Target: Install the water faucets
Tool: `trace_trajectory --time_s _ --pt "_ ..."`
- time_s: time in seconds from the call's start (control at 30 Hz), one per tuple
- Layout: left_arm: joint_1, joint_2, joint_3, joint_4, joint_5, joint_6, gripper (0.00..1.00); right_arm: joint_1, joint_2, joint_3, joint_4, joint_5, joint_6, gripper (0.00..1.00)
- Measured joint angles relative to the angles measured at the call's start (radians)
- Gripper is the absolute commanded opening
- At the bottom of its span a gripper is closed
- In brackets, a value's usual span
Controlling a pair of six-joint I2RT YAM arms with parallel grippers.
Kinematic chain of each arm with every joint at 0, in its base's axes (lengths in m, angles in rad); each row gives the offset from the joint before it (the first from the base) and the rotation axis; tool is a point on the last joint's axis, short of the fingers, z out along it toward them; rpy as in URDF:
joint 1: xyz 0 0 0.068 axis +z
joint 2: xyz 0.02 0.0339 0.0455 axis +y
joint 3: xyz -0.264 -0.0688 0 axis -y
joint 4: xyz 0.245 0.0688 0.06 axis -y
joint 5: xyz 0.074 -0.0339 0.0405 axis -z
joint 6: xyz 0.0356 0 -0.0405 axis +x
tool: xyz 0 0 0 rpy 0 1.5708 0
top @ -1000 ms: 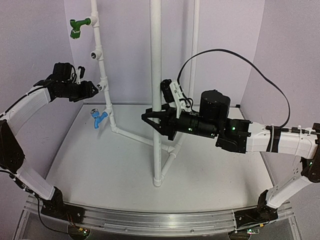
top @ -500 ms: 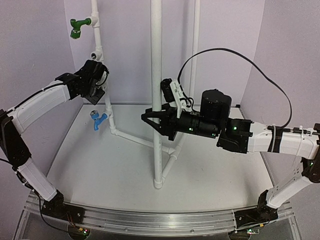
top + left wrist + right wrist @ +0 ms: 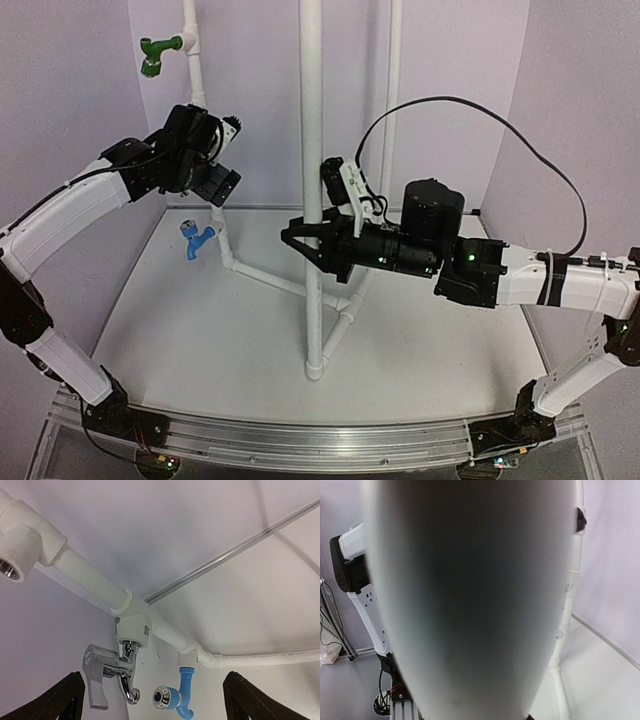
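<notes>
The silver chrome faucet (image 3: 107, 672) hangs from a white tee fitting (image 3: 135, 630) on the thin pipe. The blue faucet (image 3: 176, 696) sits in the fitting below it, also visible low on that pipe as the blue faucet (image 3: 198, 238). In the top view my left arm hides the chrome one. My left gripper (image 3: 228, 157) is open beside the thin pipe, its black fingers (image 3: 50, 705) standing wide and apart from both faucets. A green faucet (image 3: 155, 55) is mounted near the top. My right gripper (image 3: 312, 247) is shut on the thick upright pipe (image 3: 470, 600).
An empty tee fitting (image 3: 15, 555) with a threaded mouth sits higher on the thin pipe (image 3: 193, 60). That pipe bends along the white floor (image 3: 200, 340) to the upright's foot. Purple walls close in the back and sides. A black cable (image 3: 480, 110) loops over my right arm.
My left gripper swung up and to the right along the thin pipe, and its jaws opened wide. The right arm kept still on the upright pipe.
</notes>
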Motion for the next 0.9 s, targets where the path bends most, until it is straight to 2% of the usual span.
trace_trajectory --time_s 0.23,0.33,0.43,0.57,0.73,0.8,0.9 --pt "0.029 -0.237 -0.100 -0.002 0.141 -0.245 1.00 0.000 0.001 0.000 0.000 0.004 0.000 0.00" --pt "0.152 -0.357 -0.139 0.003 0.295 -0.390 1.00 0.000 0.001 0.000 0.000 0.004 -0.001 0.00" --pt "0.278 -0.399 -0.144 0.012 0.410 -0.506 1.00 0.000 0.004 0.000 0.002 0.003 -0.001 0.00" --pt "0.328 -0.359 -0.136 0.020 0.552 -0.612 1.00 0.000 0.008 0.000 0.007 0.000 -0.001 0.00" --pt "0.367 -0.214 -0.103 0.016 0.631 -0.685 0.99 0.003 0.013 0.003 0.010 0.000 -0.001 0.00" --pt "0.377 -0.151 -0.073 0.001 0.638 -0.705 0.96 0.003 0.015 0.005 0.010 0.000 -0.002 0.00" --pt "0.383 -0.100 -0.053 0.000 0.632 -0.722 0.80 0.003 0.015 0.005 0.010 0.000 -0.002 0.00"
